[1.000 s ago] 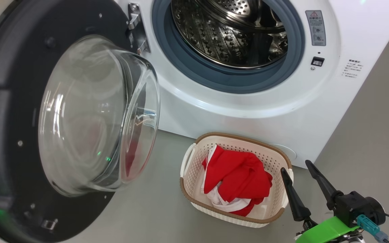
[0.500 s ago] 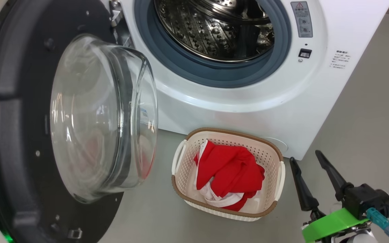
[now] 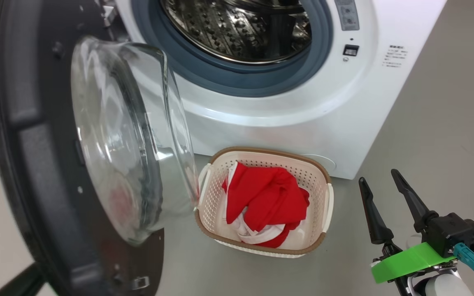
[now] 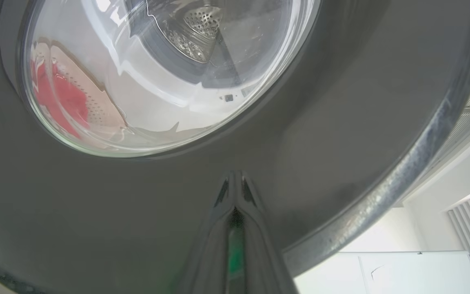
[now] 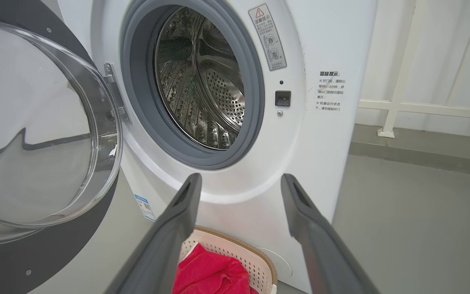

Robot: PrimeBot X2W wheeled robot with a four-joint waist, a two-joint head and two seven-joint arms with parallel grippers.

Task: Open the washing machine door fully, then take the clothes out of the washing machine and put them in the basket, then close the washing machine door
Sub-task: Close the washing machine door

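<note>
The washing machine door (image 3: 23, 123) stands partly swung out at the left, its glass bowl (image 3: 126, 135) facing the white washing machine (image 3: 303, 123). The steel drum (image 3: 241, 28) looks empty. On the floor in front sits the basket (image 3: 261, 150) with the red and white clothes (image 3: 266, 201) in it. My left gripper (image 4: 235, 179) is shut, its tips against the door's dark outer face (image 4: 341, 102). My right gripper (image 3: 379, 177) hangs open and empty to the right of the basket. It points at the machine front (image 5: 320, 143), above the basket (image 5: 235, 249) and clothes (image 5: 210, 273).
The door's glass bowl (image 5: 35, 134) hangs close to the basket's left handle (image 3: 203, 176). Grey floor (image 3: 438, 135) spreads to the right of the machine. A white wall and rail (image 5: 422, 108) stand behind on the right.
The door has swung round toward the machine and now shows more edge-on, its bowl nearer the basket. The whole head picture has shifted too. My right gripper stays open.
</note>
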